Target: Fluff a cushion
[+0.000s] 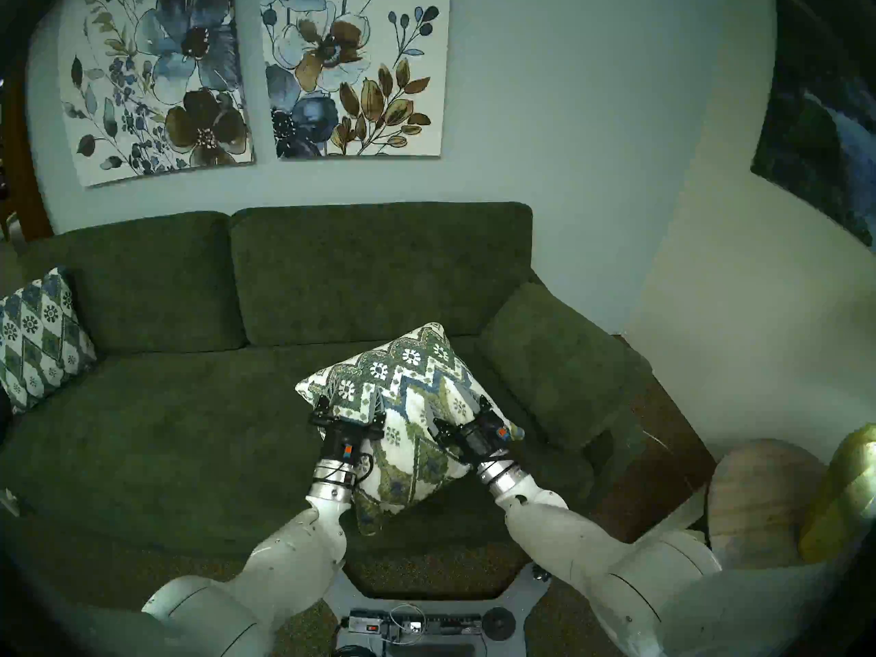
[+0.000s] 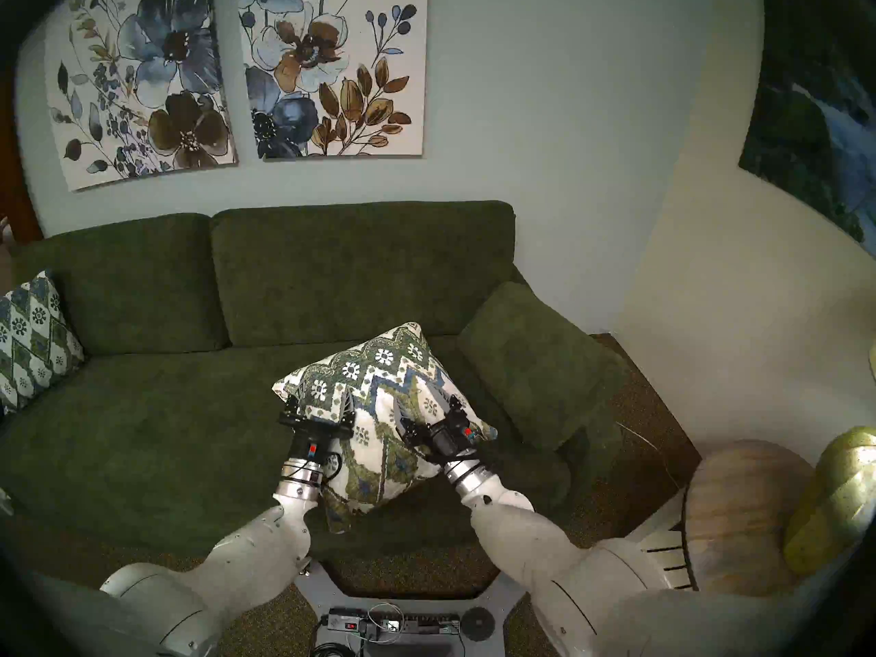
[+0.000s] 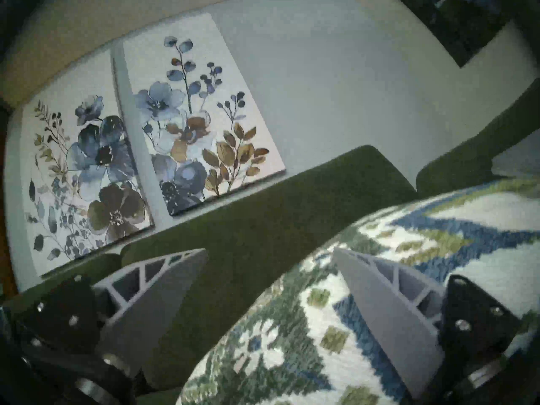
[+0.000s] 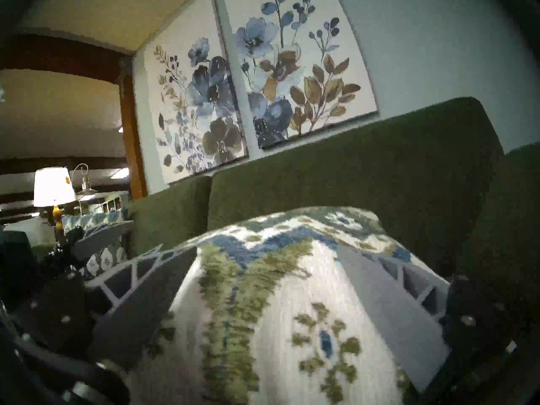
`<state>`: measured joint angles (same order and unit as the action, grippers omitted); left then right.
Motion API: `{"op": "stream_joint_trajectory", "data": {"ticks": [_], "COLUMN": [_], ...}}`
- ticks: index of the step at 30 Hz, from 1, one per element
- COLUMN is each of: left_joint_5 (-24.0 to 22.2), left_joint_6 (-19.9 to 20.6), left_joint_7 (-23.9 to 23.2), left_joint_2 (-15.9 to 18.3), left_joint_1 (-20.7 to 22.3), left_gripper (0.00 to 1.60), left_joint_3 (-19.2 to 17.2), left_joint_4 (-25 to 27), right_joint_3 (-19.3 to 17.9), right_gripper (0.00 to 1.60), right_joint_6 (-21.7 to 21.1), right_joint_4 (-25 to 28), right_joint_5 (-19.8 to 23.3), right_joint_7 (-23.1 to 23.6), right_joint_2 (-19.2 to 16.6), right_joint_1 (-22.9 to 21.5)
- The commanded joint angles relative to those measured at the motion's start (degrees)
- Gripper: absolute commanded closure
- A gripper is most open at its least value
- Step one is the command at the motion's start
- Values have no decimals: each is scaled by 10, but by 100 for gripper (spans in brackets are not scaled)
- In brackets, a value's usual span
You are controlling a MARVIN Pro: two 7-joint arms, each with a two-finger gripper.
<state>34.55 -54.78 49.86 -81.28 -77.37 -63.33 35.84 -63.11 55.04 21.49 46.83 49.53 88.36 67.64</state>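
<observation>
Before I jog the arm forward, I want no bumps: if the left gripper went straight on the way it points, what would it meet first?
Probably the sofa back. The left gripper is open at the edge of the cushion, which covers only its right side; depth is unclear.

Living room corner with a dark green sofa under floral wall art

The dark green sofa stands against a pale blue-grey wall, its two back cushions side by side and a loose green bolster lying at its right end. A patterned throw pillow leans in the sofa's left corner. Two floral canvas prints hang above the backrest, and a dark landscape picture hangs on the adjoining cream wall. In the right wrist view, a lit table lamp glows beyond a wooden door frame.
</observation>
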Motion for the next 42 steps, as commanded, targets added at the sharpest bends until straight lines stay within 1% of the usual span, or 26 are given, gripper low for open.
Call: {"op": "stream_joint_trajectory", "data": {"ticks": [1,8,12,14,16,18,25,28,32,34,37,42], "left_joint_5": [16,34,44,45,50,51,68,71,82,84,92,100], "left_joint_6": [-2,-2,-2,-2,-2,-2,-2,-2,-2,-2,-2,-2], "left_joint_7": [15,13,14,14,15,16,17,18,19,19,20,21], "left_joint_2": [1,3,15,18,33,37,75,83,109,112,129,143], "left_joint_1": [25,30,29,28,25,24,16,12,-3,-6,-24,-42], "left_gripper": [0,0,0,0,0,0,0,0,0,0,0,0], "left_joint_3": [3,10,7,6,0,-2,-28,-34,-53,-56,-69,-80], "left_joint_4": [61,116,145,150,170,175,224,233,262,266,290,312], "right_joint_3": [0,1,-5,-8,-18,-21,-45,-50,-65,-67,-77,-86], "right_gripper": [0,0,0,0,0,0,0,0,0,0,0,0], "right_joint_6": [0,0,0,0,0,0,0,0,0,0,0,0], "right_joint_4": [51,98,125,129,146,151,194,202,227,231,252,273], "right_joint_5": [-1,-5,-5,-5,-3,-2,-1,0,5,6,10,14], "right_joint_7": [23,23,19,18,15,14,12,12,13,13,15,17], "right_joint_2": [5,8,-1,-4,-18,-21,-53,-59,-79,-82,-95,-108], "right_joint_1": [-26,-37,-47,-49,-55,-56,-58,-57,-51,-50,-43,-36]}}
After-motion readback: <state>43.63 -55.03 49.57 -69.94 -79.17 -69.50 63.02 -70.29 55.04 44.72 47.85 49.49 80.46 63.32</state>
